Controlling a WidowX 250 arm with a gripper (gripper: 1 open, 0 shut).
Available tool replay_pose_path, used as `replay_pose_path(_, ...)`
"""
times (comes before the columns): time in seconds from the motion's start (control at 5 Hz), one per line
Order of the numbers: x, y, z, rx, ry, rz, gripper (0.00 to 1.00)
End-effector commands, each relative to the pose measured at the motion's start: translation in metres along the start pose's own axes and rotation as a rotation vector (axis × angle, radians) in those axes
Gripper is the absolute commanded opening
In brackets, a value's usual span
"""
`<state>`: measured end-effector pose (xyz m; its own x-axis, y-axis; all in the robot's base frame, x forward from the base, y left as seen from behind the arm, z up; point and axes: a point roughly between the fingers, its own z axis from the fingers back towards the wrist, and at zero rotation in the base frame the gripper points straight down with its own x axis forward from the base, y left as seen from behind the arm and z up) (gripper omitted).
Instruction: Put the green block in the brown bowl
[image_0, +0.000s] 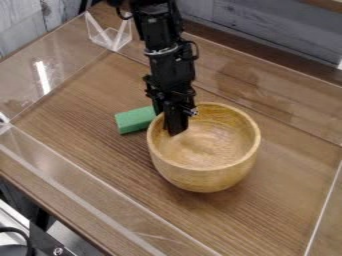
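Wood-grain table (80, 120) — clear walls (40, 75)

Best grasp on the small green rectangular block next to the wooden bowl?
Take the small green rectangular block across its narrow width, from straight above. It lies flat on the table with its long axis pointing at the light-brown wooden bowl, so the long side faces look free. Its bowl-side end is near the rim and the gripper.

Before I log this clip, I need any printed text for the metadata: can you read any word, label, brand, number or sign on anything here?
None: no readable text on the green block, the brown bowl, the gripper, the wooden table or the clear side walls.
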<state>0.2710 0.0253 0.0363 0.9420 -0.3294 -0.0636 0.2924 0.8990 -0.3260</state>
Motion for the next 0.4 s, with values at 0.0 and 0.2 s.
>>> replay_pose_path(0.0, 0.0005, 0.0014, 0.0138, 0.002, -0.016, 0.013, 0.0)
replay_pose_path(0.2, -0.0027, 0.002, 0.0148, -0.014, 0.0, 0.031, 0.0)
